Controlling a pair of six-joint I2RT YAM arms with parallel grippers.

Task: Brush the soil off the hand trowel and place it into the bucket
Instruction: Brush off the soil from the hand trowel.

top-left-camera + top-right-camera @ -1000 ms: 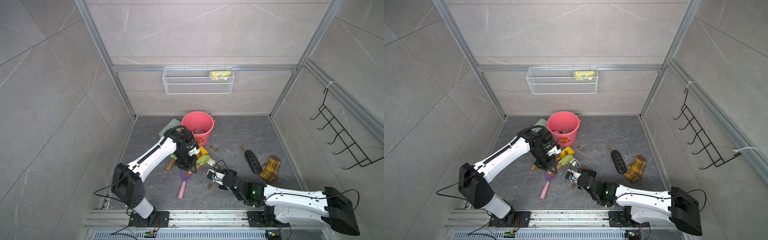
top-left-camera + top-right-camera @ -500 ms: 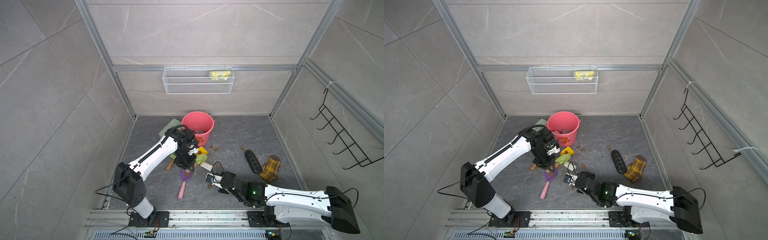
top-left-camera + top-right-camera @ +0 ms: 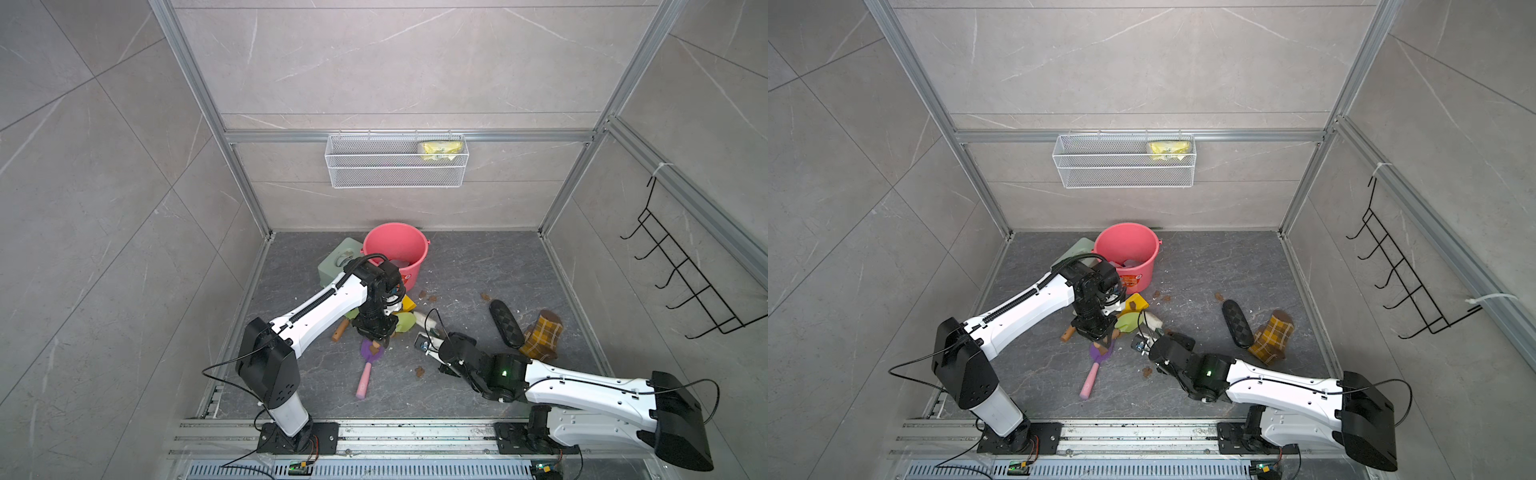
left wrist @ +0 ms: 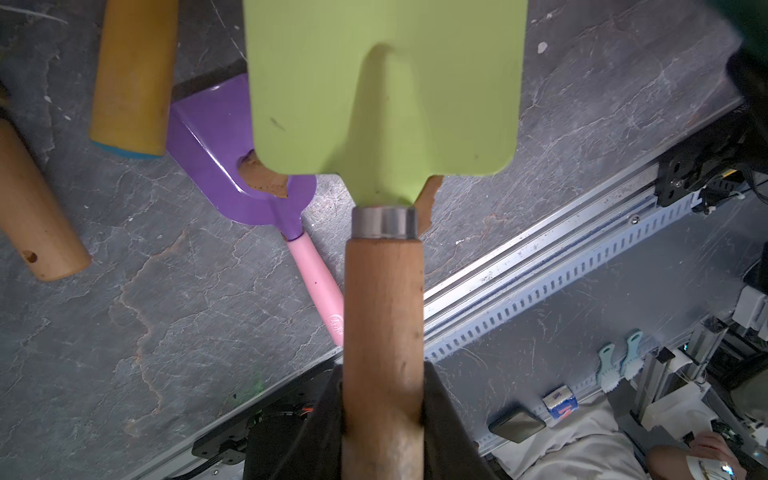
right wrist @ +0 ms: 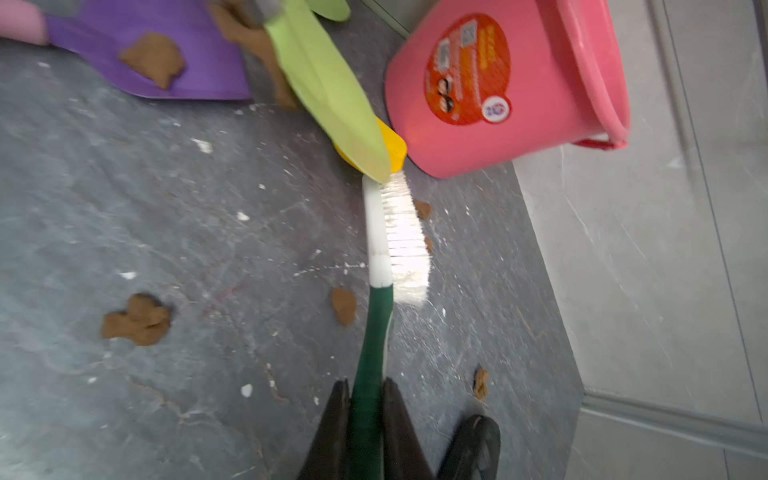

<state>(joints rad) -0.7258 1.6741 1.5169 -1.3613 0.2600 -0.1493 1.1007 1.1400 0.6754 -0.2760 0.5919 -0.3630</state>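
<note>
— Both arms have barely shifted in the last second. What's each holding?
— The left gripper [image 4: 382,399] is clamped on the trowel [image 4: 382,104] by its wooden handle; the right gripper [image 5: 365,399] is closed on the brush [image 5: 405,232].
— Where's the trowel?
— Held up just beside the bucket [image 5: 552,83], blade tip touching the bristles. Lumps of soil [image 5: 137,320] lie on the tabletop [image 5: 208,208] near the bucket.
</note>
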